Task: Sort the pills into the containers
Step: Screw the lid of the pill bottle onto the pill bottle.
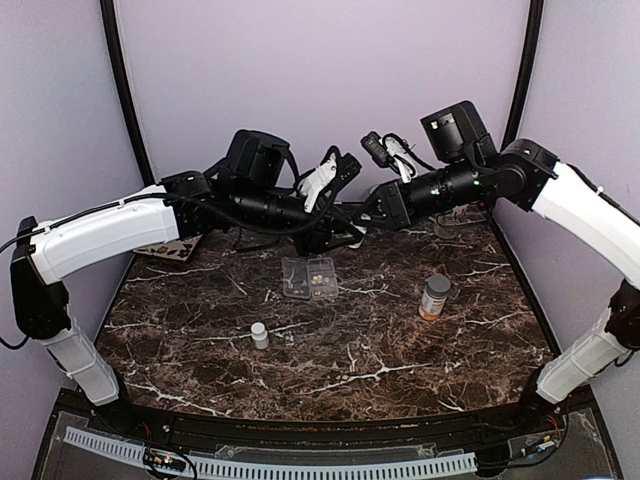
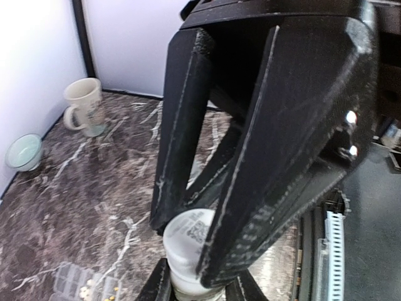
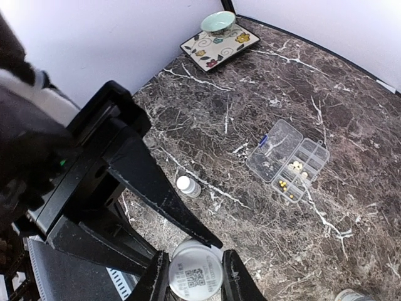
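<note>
No words, brand names or numbers can be read. The one printed sign is a square black QR-style code (image 3: 195,278) on the flat end of a small white round plastic bottle (image 3: 188,256). The bottle sits at the lower centre of the right wrist view, pinched by the right gripper (image 3: 194,283). A like code shows low in the left wrist view; both are too fine to decode.

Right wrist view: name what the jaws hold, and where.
A small white bottle, pinched by the right gripper across its QR-labelled end; left gripper holds it too.

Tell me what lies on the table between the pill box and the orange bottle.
Nothing. The top view shows only bare marble table between the pill box and the orange bottle.
</note>
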`<state>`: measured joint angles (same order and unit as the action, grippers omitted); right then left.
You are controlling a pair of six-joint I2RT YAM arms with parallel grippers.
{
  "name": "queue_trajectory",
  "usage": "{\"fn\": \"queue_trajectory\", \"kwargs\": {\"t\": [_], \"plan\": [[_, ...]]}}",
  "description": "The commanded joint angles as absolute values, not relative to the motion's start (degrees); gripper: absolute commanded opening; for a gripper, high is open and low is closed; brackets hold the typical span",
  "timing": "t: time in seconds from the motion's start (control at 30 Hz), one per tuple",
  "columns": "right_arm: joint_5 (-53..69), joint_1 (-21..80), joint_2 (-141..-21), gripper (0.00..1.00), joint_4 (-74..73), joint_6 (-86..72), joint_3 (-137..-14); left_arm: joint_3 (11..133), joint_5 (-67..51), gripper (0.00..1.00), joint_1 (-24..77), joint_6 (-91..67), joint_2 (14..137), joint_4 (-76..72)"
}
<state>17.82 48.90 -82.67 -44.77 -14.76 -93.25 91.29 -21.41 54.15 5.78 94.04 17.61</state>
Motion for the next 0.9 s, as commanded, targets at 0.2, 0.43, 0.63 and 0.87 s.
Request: {"fn": "queue_trajectory", "kwargs": {"t": [0.2, 0.43, 0.63, 0.87], "plan": [[16.72, 52.29, -87.52, 0.15, -50.14, -19.65, -96.08, 93.61, -9.25, 0.00, 56.60, 5.53, 91.62, 3.65], [20.56, 52.27, -86.41, 0.15, -51.38, -11.50, -94.43, 94.86, -29.56, 0.00, 53.57, 3.78, 91.62, 3.09], [25.41, 52.30, -83.24, 0.15, -51.70, -5.74, -91.37, 93.84, -53.36, 0.00, 48.11, -5.76, 91.54, -5.10], [27.24, 52.27, -83.23, 0.24, -53.78, -3.62, -92.01, 98.55, -60.10, 0.00, 47.42, -7.82, 95.07, -2.35]]}}
